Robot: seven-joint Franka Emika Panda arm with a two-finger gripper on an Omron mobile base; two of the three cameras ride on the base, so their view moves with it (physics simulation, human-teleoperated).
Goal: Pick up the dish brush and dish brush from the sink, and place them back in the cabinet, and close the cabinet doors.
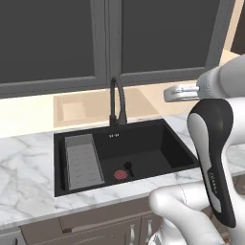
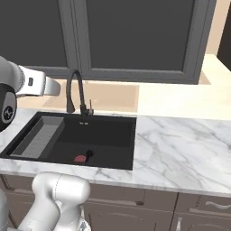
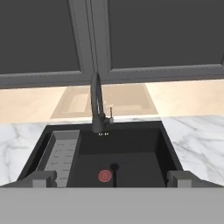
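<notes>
The black sink (image 1: 158, 125) (image 2: 128, 122) (image 3: 168, 144) is set into a marble counter. A small black dish brush (image 1: 128, 167) (image 2: 89, 154) (image 3: 114, 168) lies on the basin floor, right beside the red drain disc (image 1: 121, 175) (image 3: 105, 176). My gripper (image 3: 112, 179) is open and empty, its two fingertips (image 3: 43, 178) set far apart. It hangs above the sink's front edge and looks down into the basin, well clear of the brush. The cabinet and its cabinet doors are in view.
A black arched faucet (image 1: 117, 103) (image 3: 96, 103) rises at the sink's back edge. A grey ribbed rack (image 1: 82, 160) (image 3: 61, 153) fills the basin's left side. Dark handleless wall cabinets (image 1: 143, 38) hang above. Marble counter (image 2: 185, 144) stretches right, with drawer fronts below.
</notes>
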